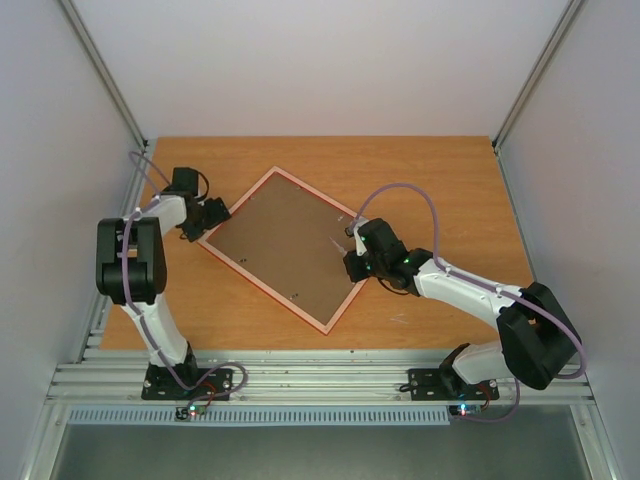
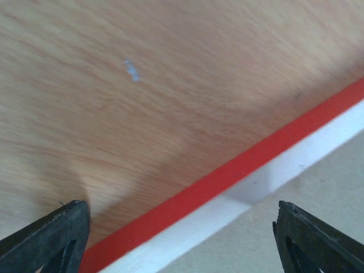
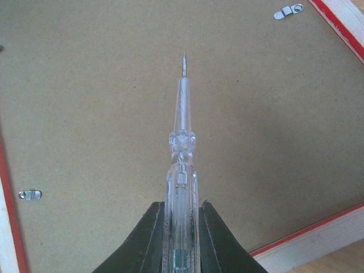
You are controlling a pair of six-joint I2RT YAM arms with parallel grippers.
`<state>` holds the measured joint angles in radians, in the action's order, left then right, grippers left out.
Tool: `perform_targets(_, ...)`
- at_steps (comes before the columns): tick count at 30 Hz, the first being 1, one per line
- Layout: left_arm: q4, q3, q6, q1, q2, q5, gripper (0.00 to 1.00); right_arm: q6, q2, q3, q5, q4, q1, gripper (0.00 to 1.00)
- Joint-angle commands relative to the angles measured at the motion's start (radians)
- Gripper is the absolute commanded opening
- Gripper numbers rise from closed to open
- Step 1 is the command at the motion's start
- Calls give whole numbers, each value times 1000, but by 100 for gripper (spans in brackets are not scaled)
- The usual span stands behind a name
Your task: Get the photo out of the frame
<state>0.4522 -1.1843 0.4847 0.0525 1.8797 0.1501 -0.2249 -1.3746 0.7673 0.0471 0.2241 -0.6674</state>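
Lying face down on the wooden surface (image 2: pixel 142 114), the frame (image 2: pixel 227 176) sits turned like a diamond near the middle, its brown backing board (image 1: pixel 285 245) facing up. The photo itself is out of our sight. Several small metal clips (image 3: pixel 289 11) lie on the board close to the rim. Over the frame's right side we see the right tool (image 3: pixel 181 210) clamped narrow on a clear-handled screwdriver (image 3: pixel 183 114), its thin tip pointing out across the board. Whether the tip touches the board we cannot tell. At the frame's left edge the left tool (image 2: pixel 179 213) stands wide and holds nothing; one finger is over bare wood, the other over the board, with the red rim running between them.
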Motion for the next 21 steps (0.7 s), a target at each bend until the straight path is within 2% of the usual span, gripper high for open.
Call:
perform_targets(1,-28,-26,-12,4,22,96,89,9,-7,13,11,-23,3,1)
perform_targets(11,-48,134,54,-19,-61,160,79,13,-5,15,19,-20,3,1)
perform_targets(21,38,183,44,-177,-111,54,71,13,-2,14,16,-17,3,1)
